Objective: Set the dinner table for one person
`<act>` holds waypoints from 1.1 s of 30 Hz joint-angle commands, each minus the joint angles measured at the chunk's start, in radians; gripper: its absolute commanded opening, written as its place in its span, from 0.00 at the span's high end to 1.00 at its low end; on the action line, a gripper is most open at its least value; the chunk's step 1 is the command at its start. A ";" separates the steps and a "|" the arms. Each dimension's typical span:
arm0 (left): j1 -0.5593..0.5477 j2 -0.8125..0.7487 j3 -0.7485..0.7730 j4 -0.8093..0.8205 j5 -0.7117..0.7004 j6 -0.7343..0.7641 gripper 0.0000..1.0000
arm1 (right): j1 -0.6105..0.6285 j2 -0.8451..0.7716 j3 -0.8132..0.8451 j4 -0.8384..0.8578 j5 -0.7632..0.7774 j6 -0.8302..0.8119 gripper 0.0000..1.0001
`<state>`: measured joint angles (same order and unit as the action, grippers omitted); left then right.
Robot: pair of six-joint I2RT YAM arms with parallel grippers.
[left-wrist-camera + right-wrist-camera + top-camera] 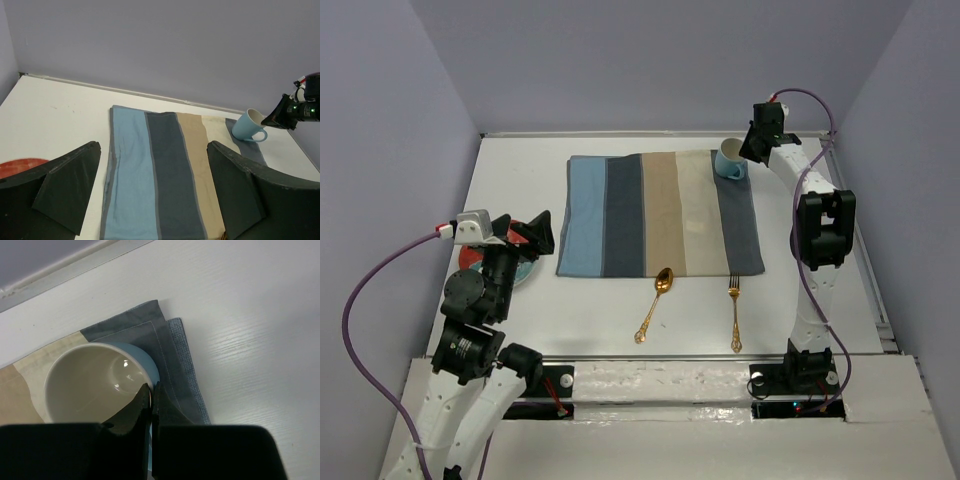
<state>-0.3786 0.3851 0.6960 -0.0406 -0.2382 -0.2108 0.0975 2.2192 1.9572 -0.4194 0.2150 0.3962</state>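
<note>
Bench (590, 310), white, 1: runs from the arm bases to the far wall. On it:
- gold spoon (656, 303), 1, and gold fork (734, 312), 1, nearest
- red plate (472, 257), 1, left
- striped placemat (650, 215), 1, centre
- blue mug (728, 162), 1, tilted at the placemat's far right corner

Left end effector (532, 235) is spread above the plate. Right end effector (151, 395), arm outstretched, pinches the mug rim.

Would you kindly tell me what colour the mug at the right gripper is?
The mug is light blue outside, cream inside; clearest in the left wrist view.
</note>
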 commanded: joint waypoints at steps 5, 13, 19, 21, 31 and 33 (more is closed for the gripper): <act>-0.002 0.015 -0.006 0.064 0.004 0.004 0.01 | -0.007 -0.018 0.063 0.057 0.018 0.000 0.85; 0.003 0.009 -0.006 0.064 0.004 0.004 0.01 | -0.007 -0.012 0.104 0.028 0.011 -0.011 0.76; 0.006 0.008 -0.006 0.064 0.005 0.002 0.01 | -0.007 -0.041 0.098 0.021 -0.006 -0.013 0.75; 0.006 0.008 -0.006 0.064 0.005 0.004 0.01 | -0.007 -0.073 0.086 0.022 -0.032 -0.014 0.75; 0.032 0.018 -0.006 0.064 0.007 -0.007 0.01 | 0.103 -0.352 -0.243 0.191 -0.314 -0.013 0.74; 0.041 0.020 -0.007 0.065 0.007 -0.009 0.01 | 0.174 -0.401 -0.341 0.266 -0.363 0.007 0.73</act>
<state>-0.3557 0.3859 0.6956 -0.0402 -0.2359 -0.2146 0.1310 1.9392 1.7599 -0.3290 0.0212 0.3897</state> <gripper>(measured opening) 0.989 0.263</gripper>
